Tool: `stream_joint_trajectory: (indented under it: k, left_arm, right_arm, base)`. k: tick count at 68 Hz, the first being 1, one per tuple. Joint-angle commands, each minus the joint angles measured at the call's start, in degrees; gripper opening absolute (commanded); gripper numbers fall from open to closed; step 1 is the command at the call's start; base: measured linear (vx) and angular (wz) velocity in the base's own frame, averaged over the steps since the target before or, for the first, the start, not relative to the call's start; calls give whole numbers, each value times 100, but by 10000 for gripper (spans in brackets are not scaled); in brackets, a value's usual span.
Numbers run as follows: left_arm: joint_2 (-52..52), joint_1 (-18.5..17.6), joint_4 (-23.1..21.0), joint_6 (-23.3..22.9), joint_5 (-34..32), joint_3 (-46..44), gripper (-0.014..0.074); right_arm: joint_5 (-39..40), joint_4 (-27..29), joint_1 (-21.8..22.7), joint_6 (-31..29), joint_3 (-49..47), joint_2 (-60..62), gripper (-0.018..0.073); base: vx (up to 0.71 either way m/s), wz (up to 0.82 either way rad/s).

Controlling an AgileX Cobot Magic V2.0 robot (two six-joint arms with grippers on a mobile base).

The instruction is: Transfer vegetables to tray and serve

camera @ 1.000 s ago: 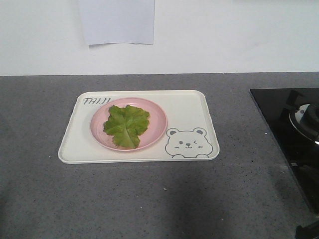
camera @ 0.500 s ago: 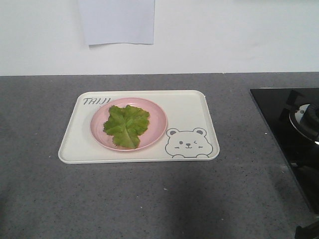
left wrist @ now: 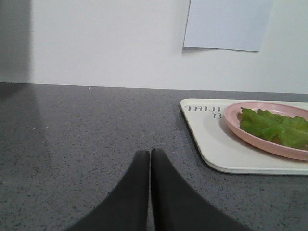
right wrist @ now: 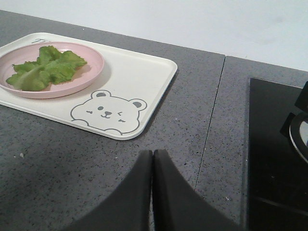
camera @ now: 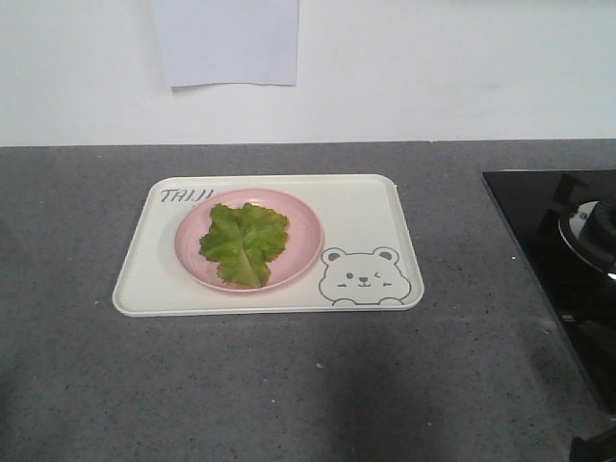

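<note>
The green ruffled vegetables [camera: 244, 243] lie on a round pink plate [camera: 300, 231], which stands on the cream-white tray [camera: 356, 207] with a bear face and lettering. The left wrist view has the tray [left wrist: 216, 149], plate [left wrist: 250, 134] and vegetables [left wrist: 274, 127] at its right edge; my left gripper [left wrist: 150, 153] is shut and empty over bare counter to the tray's left. In the right wrist view the tray [right wrist: 144, 82] and vegetables [right wrist: 43, 70] lie ahead to the left, and my right gripper [right wrist: 152, 154] is shut, holding nothing, in front of the tray's near right corner.
The grey speckled counter [camera: 289, 385] runs to a white wall with a sheet of paper [camera: 226, 38]. A black glass hob [camera: 563, 260] with a burner sits at the right. A counter seam [right wrist: 211, 120] runs between tray and hob.
</note>
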State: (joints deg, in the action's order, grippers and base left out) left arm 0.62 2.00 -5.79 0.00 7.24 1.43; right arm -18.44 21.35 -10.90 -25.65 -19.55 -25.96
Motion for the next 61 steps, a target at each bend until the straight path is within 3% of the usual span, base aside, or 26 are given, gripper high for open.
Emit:
stream_joint_trajectory:
  k: [1,20,34,41,49,61]
  left_arm:
    - [34,19,-36,0,-394,64,-8]
    - [34,19,-36,0,-394,64,-8]
    - [34,19,-36,0,-394,64,-8]
    - [34,19,-36,0,-394,64,-8]
    - [34,19,-36,0,-394,64,-8]
    - [34,19,-36,0,-394,64,-8]
  right_arm:
    - [363,39,11,-12,-172,-14,-8]
    - [371,24,11,-18,-172,-14,-8]
    - [599,-481,17,24,-78,74,-7]
    - [926,-542,109,375,355,409,-5]
    - [1496,-708,390,1184,1085,981,-4]
    - [1447,-1752,790,2395,1684,1812,-4]
  base:
    - [0,0]
    - [0,0]
    - [0,0]
    - [0,0]
    - [0,0]
    - [0,0]
